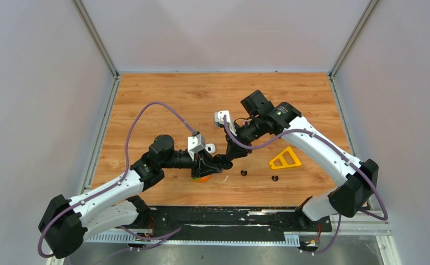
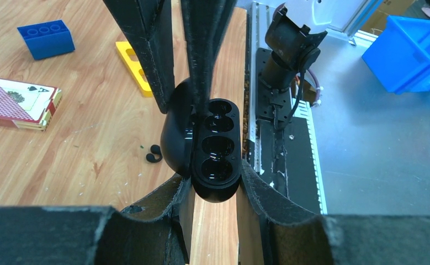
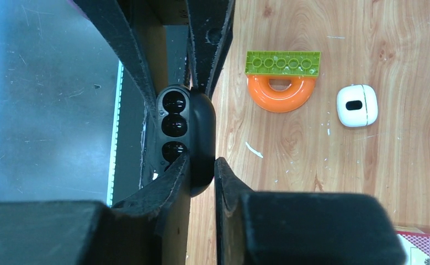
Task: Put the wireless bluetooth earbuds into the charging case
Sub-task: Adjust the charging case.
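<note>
An open black charging case (image 2: 218,146) is held off the table between both grippers; its tray shows several empty sockets. My left gripper (image 2: 215,176) is shut on the tray end of the case (image 3: 174,124). My right gripper (image 3: 201,161) comes from the opposite side and pinches the case's domed lid (image 3: 202,132). In the top view the two grippers (image 1: 207,165) (image 1: 223,162) meet near the table's front middle. Two black earbuds (image 1: 244,173) (image 1: 274,178) lie on the wood to the right; one earbud (image 2: 154,153) shows beside the case. No white earbuds are in view.
A white case (image 3: 357,105) lies shut near an orange ring (image 3: 281,94) and a green brick (image 3: 282,62). A thin white sliver (image 3: 254,149) lies nearby. A yellow triangle (image 1: 285,159), a blue block (image 2: 46,38) and a card box (image 2: 19,103) lie around.
</note>
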Action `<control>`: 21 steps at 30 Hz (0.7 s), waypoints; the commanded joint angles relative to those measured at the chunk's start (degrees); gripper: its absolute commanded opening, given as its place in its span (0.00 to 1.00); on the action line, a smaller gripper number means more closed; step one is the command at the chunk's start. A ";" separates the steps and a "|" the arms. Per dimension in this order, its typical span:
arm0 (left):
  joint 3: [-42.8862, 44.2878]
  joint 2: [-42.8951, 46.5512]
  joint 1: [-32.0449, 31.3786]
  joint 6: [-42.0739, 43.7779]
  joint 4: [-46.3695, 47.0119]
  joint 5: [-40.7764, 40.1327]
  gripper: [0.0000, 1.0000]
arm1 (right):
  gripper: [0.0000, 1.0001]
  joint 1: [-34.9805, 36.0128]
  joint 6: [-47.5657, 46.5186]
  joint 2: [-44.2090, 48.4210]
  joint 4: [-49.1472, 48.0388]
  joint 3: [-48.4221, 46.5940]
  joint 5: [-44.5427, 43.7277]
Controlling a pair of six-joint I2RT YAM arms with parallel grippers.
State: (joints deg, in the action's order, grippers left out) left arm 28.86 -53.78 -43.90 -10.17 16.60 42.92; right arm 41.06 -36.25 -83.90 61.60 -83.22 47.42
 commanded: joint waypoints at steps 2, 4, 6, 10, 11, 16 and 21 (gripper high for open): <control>0.71 0.59 -0.31 -1.02 2.08 -1.34 0.30 | 0.12 0.34 0.20 0.36 -1.19 -2.40 1.59; 0.95 1.04 -0.31 -1.07 1.13 -2.74 0.39 | 0.11 0.35 0.23 0.76 -1.30 -2.66 1.10; 0.81 1.83 -0.31 -1.43 1.22 -3.98 0.44 | 0.11 0.34 0.29 1.13 -1.26 -3.00 0.73; 0.07 3.31 -0.27 -2.52 2.20 -5.85 0.49 | 0.09 0.34 0.30 1.78 -1.13 -3.32 0.26; 0.12 3.45 -0.30 -2.64 2.16 -6.25 0.50 | 0.08 0.34 0.26 1.93 -1.13 -3.37 0.04; 0.57 3.77 -0.22 -4.54 1.60 -7.64 0.56 | 0.08 0.38 -0.16 3.04 -0.95 -3.98 -2.45; 0.71 3.31 -0.11 -6.08 1.85 -8.02 0.57 | 0.08 0.35 -0.95 4.38 -0.80 -4.32 -5.02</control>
State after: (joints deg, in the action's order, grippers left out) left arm 28.86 -50.89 -44.16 -13.98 16.53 36.05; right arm 41.08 -36.25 -82.63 61.49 -84.82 43.97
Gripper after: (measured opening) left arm 0.572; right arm 0.154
